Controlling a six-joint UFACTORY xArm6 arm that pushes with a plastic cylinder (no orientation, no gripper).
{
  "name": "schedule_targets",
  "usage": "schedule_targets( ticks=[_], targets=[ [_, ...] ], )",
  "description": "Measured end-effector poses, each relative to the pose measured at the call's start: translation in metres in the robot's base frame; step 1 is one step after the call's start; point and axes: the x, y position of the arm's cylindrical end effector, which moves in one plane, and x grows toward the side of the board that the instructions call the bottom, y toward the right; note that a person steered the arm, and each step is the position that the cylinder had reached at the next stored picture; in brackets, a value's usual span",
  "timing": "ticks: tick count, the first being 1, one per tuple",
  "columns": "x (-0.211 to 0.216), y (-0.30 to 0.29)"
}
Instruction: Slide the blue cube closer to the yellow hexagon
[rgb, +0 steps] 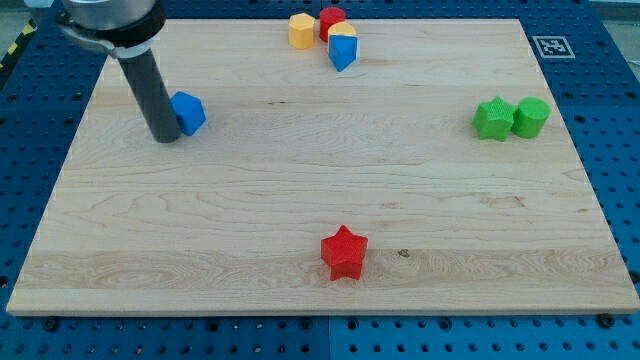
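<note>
The blue cube (189, 112) lies on the wooden board at the view's upper left. My tip (164, 138) stands right against the cube's left side, touching or almost touching it. The yellow hexagon (301, 31) sits at the view's top centre, well to the right of and above the cube. Packed next to the hexagon are a red round block (331, 20), a small yellow block (343, 32) and a second blue block (343, 52).
A green star-like block (493, 118) and a green round block (531, 117) sit together at the view's right. A red star (345, 252) lies at the view's bottom centre. The board's left edge (62, 170) runs near my tip.
</note>
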Motion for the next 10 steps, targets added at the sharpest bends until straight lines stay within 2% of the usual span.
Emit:
schedule_targets(
  ticks=[6,10],
  targets=[
    [-0.138,0.06],
    [-0.149,0.116]
  ],
)
